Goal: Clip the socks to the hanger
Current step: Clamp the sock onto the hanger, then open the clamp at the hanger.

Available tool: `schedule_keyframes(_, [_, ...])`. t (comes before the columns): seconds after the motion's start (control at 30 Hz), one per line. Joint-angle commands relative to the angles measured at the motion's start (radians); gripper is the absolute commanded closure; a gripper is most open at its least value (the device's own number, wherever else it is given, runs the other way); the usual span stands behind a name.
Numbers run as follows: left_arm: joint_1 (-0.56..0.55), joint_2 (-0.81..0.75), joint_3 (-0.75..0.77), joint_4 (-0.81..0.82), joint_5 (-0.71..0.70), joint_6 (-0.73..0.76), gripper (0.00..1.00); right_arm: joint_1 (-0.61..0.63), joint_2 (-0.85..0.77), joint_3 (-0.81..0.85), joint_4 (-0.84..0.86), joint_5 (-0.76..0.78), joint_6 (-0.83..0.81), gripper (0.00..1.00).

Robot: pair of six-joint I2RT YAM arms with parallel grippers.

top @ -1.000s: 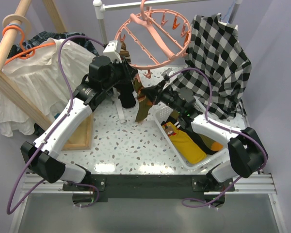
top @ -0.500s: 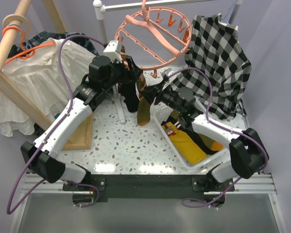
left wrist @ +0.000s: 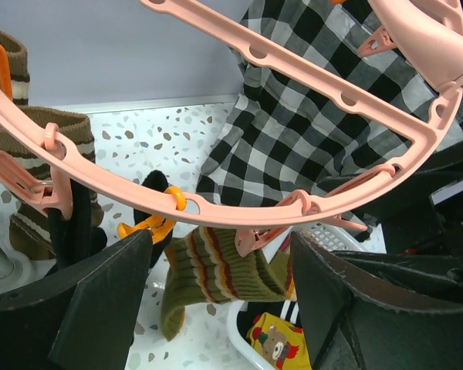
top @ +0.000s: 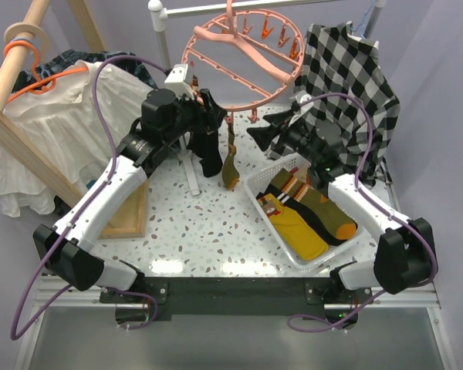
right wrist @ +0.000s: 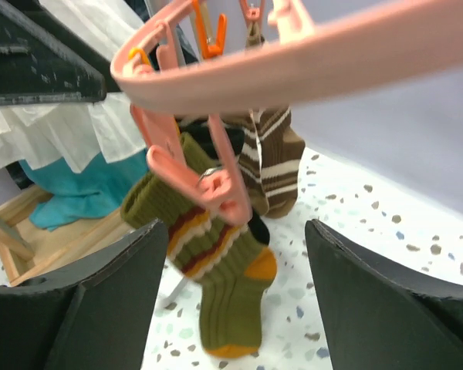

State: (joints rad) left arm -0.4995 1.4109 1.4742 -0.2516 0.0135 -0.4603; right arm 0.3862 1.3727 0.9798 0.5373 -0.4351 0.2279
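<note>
The salmon-pink hanger (top: pixel 243 62) hangs from the rail at the back. An olive sock (top: pixel 231 166) with orange toe dangles from one of its clips (left wrist: pixel 256 239). In the left wrist view this olive sock (left wrist: pixel 216 270) hangs between the fingers of my open left gripper (left wrist: pixel 220 239), which does not hold it. My right gripper (right wrist: pixel 235 227) is open too, with the olive sock (right wrist: pixel 224 293) and its clip (right wrist: pixel 216 185) ahead of it, apart from the fingers. A brown striped sock (right wrist: pixel 274 162) and a black sock (left wrist: pixel 69 231) hang clipped beside it. From above, the left gripper (top: pixel 214 127) is left of the sock and the right gripper (top: pixel 272 132) right of it.
A white basket (top: pixel 255 185) at the right holds a yellow sock (top: pixel 297 227), an olive sock (top: pixel 332 212) and a dark one. A checked shirt (top: pixel 347 85) hangs at the back right, a white blouse (top: pixel 46 116) on a wooden rack (top: pixel 15 69) at the left.
Both grippers have opened. The right arm has drawn back to the right, off the olive sock, which now hangs from the clip. The hanger has swung a little.
</note>
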Motion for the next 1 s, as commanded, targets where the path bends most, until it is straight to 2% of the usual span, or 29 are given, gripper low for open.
schedule_keyframes(0.0, [0.001,-0.018,-0.002,0.043,-0.01,0.015,0.24,-0.036,0.048,0.118,0.044,-0.141,-0.027,0.23])
schedule_keyframes(0.23, [0.001,-0.035,0.008,0.025,-0.01,0.022,0.24,-0.06,0.138,0.23,0.055,-0.263,-0.016,0.21])
schedule_keyframes(0.5, [0.001,-0.049,0.038,-0.008,-0.007,0.034,0.23,-0.058,0.146,0.235,0.087,-0.355,0.042,0.3])
schedule_keyframes(0.57, [0.001,-0.05,0.047,-0.014,0.002,0.034,0.23,-0.056,0.135,0.22,0.102,-0.356,0.051,0.37])
schedule_keyframes(0.67, [0.001,-0.053,0.061,-0.026,0.017,0.026,0.23,-0.043,0.117,0.198,0.086,-0.346,0.047,0.43])
schedule_keyframes(0.97, [-0.019,-0.081,0.081,-0.081,0.069,0.003,0.21,0.051,0.071,0.197,-0.052,-0.212,-0.07,0.45])
